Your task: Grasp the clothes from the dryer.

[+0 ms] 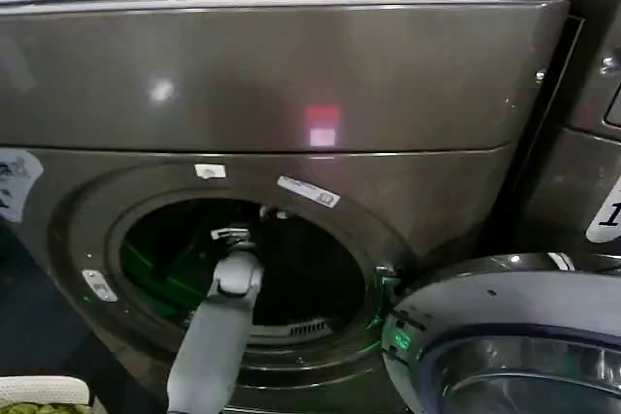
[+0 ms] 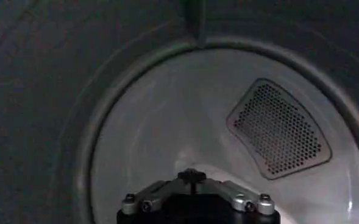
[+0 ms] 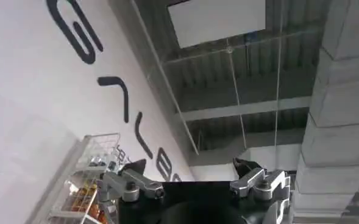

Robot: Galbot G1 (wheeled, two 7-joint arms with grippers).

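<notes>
The dryer (image 1: 291, 94) is a big bronze-grey front-loader with its round port (image 1: 320, 288) open. My left arm reaches through the port, and the left gripper (image 1: 231, 235) is inside the dark drum. In the left wrist view the left gripper (image 2: 192, 175) is shut, its tips meeting in front of the pale back wall of the drum (image 2: 161, 122), and no fabric shows between them. Some clothes show in the basket at the lower left. My right gripper (image 3: 188, 165) is open and empty, away from the dryer, pointing up at a wall and ceiling.
The dryer's door (image 1: 514, 336) hangs open at the lower right, close to the port. A second machine (image 1: 592, 94) stands to the right. A pale basket (image 1: 39, 393) with yellow-green garments sits at the lower left. A perforated vent (image 2: 278, 131) is set in the drum's back wall.
</notes>
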